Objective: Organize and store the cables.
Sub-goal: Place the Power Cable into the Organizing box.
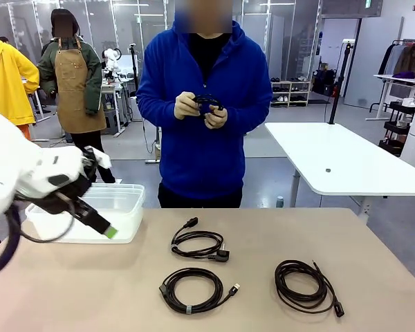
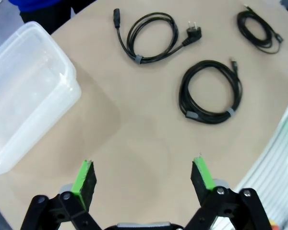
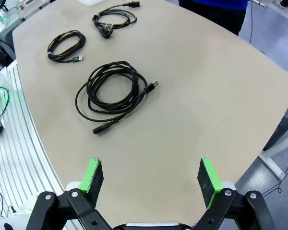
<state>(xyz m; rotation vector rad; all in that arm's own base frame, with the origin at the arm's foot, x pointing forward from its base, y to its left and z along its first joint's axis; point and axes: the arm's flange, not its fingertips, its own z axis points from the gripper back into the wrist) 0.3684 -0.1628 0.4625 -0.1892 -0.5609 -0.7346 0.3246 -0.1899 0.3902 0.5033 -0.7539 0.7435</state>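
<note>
We've got the power cord (image 1: pixel 198 253), a USB cable (image 1: pixel 187 308) and a third coil (image 1: pixel 301 302) lying lower middle, and the person (image 1: pixel 204 145) holds a fourth coil (image 1: pixel 207 104) up top. Our left gripper (image 2: pixel 144 179) and right gripper (image 3: pixel 151 176) both gape wide, empty.

On table (image 1: pixel 263 232): plug coil (image 1: pixel 221 256) mid-far, 2nd coil (image 1: pixel 188 308) nearer, 3rd coil (image 1: pixel 301 303) R. Bin (image 1: pixel 128 207) far L. Person (image 1: pixel 204 145) behind, prob. holding 4th coil (image 1: pixel 207 104).
</note>
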